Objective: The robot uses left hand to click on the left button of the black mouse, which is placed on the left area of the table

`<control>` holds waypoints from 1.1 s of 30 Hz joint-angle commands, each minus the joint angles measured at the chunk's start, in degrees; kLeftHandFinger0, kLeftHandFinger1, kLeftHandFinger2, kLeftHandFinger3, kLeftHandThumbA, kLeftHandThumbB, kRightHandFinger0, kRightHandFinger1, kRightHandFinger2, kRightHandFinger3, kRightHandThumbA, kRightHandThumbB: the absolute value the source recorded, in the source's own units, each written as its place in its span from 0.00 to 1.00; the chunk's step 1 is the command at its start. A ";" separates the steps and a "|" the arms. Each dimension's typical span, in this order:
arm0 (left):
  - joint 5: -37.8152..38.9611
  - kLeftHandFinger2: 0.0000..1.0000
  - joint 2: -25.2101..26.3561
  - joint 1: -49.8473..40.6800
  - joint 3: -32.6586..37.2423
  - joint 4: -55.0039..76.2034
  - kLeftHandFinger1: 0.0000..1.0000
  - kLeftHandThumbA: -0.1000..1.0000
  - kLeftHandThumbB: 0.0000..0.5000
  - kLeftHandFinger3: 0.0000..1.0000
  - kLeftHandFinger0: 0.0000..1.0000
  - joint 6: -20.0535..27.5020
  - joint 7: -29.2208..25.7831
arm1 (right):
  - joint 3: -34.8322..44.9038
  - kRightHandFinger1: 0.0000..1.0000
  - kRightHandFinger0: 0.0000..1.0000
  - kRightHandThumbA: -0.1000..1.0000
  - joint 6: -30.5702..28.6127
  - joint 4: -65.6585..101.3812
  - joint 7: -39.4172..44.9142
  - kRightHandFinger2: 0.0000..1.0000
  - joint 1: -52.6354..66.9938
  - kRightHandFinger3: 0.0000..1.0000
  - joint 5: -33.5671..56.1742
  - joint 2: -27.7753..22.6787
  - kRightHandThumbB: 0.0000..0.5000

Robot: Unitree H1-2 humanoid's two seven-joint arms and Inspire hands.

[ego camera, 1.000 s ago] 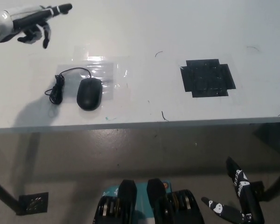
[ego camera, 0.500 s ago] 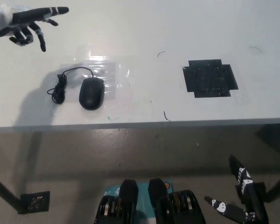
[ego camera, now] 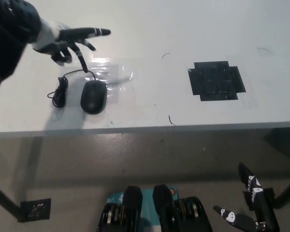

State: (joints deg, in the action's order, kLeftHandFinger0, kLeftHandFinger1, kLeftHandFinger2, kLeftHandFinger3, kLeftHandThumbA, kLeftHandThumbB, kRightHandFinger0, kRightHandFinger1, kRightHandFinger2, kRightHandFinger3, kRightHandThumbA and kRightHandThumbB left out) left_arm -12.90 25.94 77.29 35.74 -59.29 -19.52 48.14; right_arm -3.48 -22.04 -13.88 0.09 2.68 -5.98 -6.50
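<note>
White left hand [ego camera: 67, 42], fingers spread and empty, hovers at 11 o'clock from the glossy black oval mouse [ego camera: 93, 96]; black right hand [ego camera: 251, 203] rests released at 5 o'clock.

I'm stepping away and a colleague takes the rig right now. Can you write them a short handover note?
Left hand: open, fingers spread, in the air above and behind the black mouse, not touching it.
Right hand: resting low at the bottom right, below the table edge.
The mouse lies on the table's left area, its coiled cable beside it; a black tape patch is on the right.
Done: approach only. Left: bring a fingertip down on the left button and click.
</note>
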 commanded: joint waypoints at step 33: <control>-10.75 0.49 -4.15 9.23 -1.08 -15.19 0.05 1.00 0.94 1.00 0.00 8.82 -1.76 | -0.12 1.00 1.00 1.00 -0.56 3.22 0.97 1.00 0.18 1.00 -0.75 -1.36 0.24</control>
State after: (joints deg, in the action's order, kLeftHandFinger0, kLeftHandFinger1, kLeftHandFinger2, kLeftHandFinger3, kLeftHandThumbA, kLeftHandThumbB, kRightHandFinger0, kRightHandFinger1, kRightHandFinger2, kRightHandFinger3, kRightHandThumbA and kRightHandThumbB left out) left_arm -21.86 21.50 81.56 34.78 -74.50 -12.34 46.59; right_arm -3.51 -21.96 -13.13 0.08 2.76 -6.41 -6.85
